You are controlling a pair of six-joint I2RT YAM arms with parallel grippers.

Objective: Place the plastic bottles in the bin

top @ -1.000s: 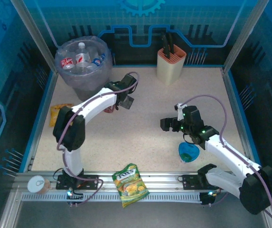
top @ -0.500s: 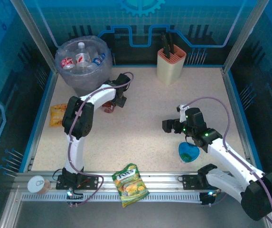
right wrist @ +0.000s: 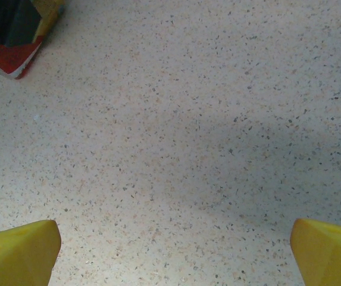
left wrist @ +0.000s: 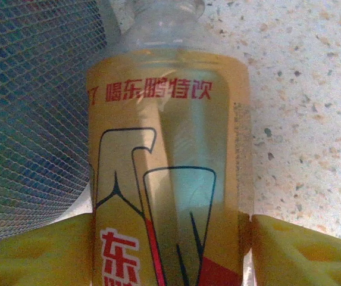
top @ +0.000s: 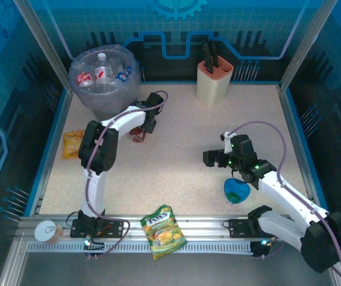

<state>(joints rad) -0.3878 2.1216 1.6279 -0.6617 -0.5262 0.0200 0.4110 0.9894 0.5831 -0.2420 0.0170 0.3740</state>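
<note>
bin (top: 106, 106): upper left of the top view, lined with a crinkled bag; several bottles (top: 103, 72) with red or blue labels lie inside it.
bottle (left wrist: 170, 155): yellow label with red letters, lying on the table (left wrist: 304, 119) just beside the mesh wall of the bin.
left gripper (top: 140, 128): closing on this bottle, one yellow finger (left wrist: 45, 250) at each side.
right gripper (right wrist: 176, 244): released, jaws wide apart over bare table.
knife holder (top: 214, 80): top center, dark handles stand in it.
</note>
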